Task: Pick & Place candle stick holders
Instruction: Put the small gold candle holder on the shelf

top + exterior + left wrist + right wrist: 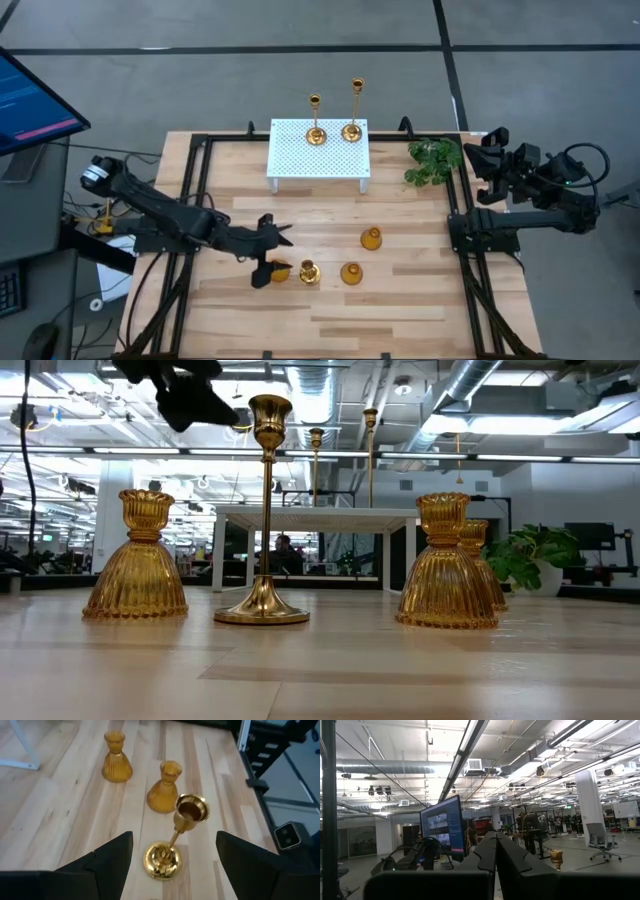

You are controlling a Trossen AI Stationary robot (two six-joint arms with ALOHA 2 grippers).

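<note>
Left tool (272, 254) open over brass stick (308, 272); wood table (420, 300); right tool (487, 150) closed, parked.

Closed fingers (496, 851), monitor (442, 827), gold candlestick top (556, 858)

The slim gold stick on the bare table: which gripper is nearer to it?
Left. The left gripper hangs open just beside the slim gold stick; the right gripper waits shut off the table's far right edge.
</note>
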